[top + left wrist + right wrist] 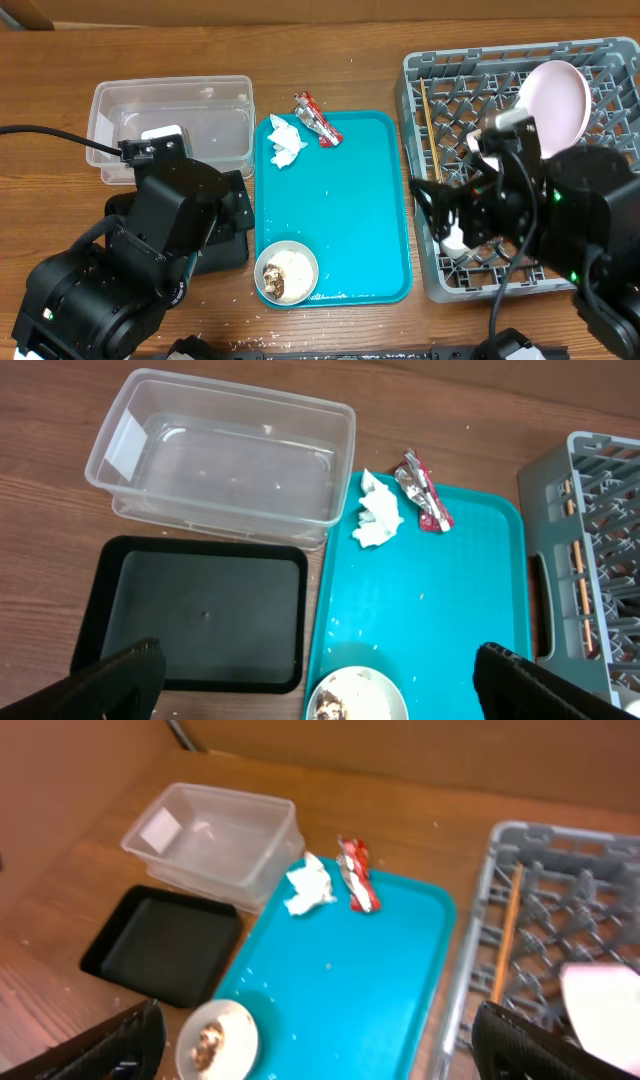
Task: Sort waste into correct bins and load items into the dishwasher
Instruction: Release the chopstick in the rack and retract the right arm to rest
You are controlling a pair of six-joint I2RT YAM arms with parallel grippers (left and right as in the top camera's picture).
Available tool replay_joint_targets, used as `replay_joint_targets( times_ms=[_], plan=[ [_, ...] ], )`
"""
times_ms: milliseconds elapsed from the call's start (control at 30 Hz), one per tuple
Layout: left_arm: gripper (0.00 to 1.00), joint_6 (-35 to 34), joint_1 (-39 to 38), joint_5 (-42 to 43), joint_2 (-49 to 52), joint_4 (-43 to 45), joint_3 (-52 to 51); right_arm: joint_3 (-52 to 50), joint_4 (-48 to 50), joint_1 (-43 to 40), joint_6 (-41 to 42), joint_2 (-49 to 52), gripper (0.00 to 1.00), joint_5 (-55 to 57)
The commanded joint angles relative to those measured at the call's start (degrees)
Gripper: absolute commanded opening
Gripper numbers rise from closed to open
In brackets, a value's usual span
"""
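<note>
A crumpled white tissue [285, 142] and a red wrapper [317, 120] lie at the far end of the teal tray [350, 200]. A whitish bowl [286, 272] with rice crumbs and brown bits stands at its near left corner. The clear tub [170, 125] and the black tray [200, 605] are both empty. The grey rack [520, 160] holds an upright pink-white plate [555, 105], chopsticks [430, 130] and a partly hidden white cup [455, 240]. My left gripper [318, 665] is open above the black tray. My right gripper [320, 1040] is open over the rack's left edge. No pink bowl shows.
My left arm [150, 250] covers most of the black tray in the overhead view. Rice crumbs [335, 296] are scattered on the teal tray's near edge and on the wooden table beside it. The right arm [560, 220] hangs over the rack's near half.
</note>
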Motion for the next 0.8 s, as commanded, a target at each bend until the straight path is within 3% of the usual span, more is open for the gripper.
replay_joint_targets(
  times_ms=[0,200,333,533,767],
  plan=[
    [1.00,-0.52,-0.22,-1.16,0.09,0.07,0.09,0.31,-4.17,0.20,-0.22,-3.69,1.00,6.40],
    [1.00,-0.52,-0.22,-1.16,0.09,0.07,0.09,0.24,-4.44,-0.35,-0.20,-6.62,1.00,10.47],
    [1.00,-0.52,-0.22,-1.16,0.09,0.07,0.09,-3.19,0.42,-6.32,-0.39,-10.49,1.00,12.63],
    [1.00,-0.52,-0.22,-1.16,0.09,0.07,0.09,-21.55,13.99,-16.13,-0.39,-20.44,1.00,12.61],
    [1.00,-0.52,-0.22,-1.16,0.09,0.07,0.09,-49.88,33.57,-18.51,-0.31,-35.41,1.00,12.59]
  ],
)
